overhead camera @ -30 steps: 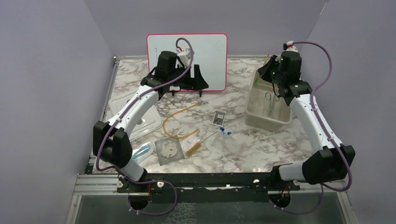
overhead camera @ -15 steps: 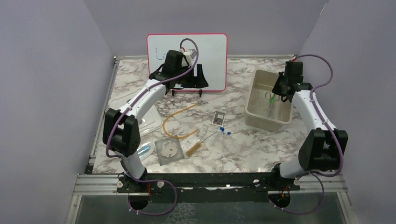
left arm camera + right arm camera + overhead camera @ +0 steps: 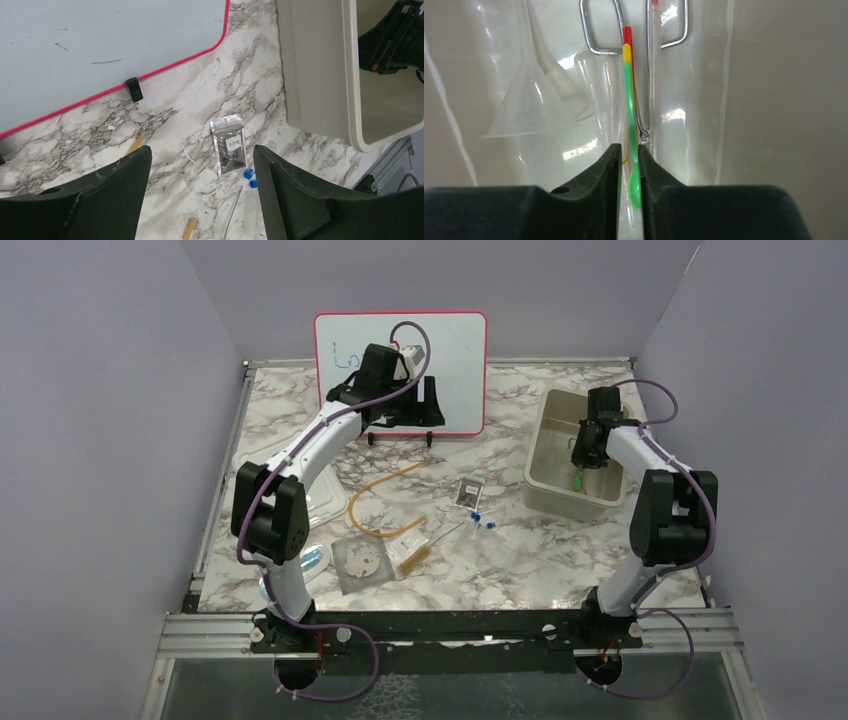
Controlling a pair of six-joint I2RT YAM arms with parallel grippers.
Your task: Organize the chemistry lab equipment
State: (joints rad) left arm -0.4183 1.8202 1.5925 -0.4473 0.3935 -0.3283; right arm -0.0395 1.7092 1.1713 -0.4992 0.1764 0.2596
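Observation:
My right gripper (image 3: 629,148) is opening around a green stick (image 3: 630,100) with a yellow and red tip. It releases the stick low inside the beige bin (image 3: 541,445), over a clear funnel (image 3: 531,105) and a wire clamp (image 3: 596,35). My left gripper (image 3: 200,156) is open and empty, high in front of the whiteboard (image 3: 455,350). Below it lie a dark powder packet (image 3: 229,149) and two blue caps (image 3: 250,178). The amber tubing loop (image 3: 384,502), gauze mat (image 3: 361,562) and brush (image 3: 415,557) lie at the front left.
The bin's lid (image 3: 300,495) lies at the left, with a clear bluish packet (image 3: 308,562) in front of it. The whiteboard stands on black feet at the back. Purple walls close in the left, right and back sides.
My right gripper has come down into the bin with the green stick, the arm folding back. My left gripper has come down a little.

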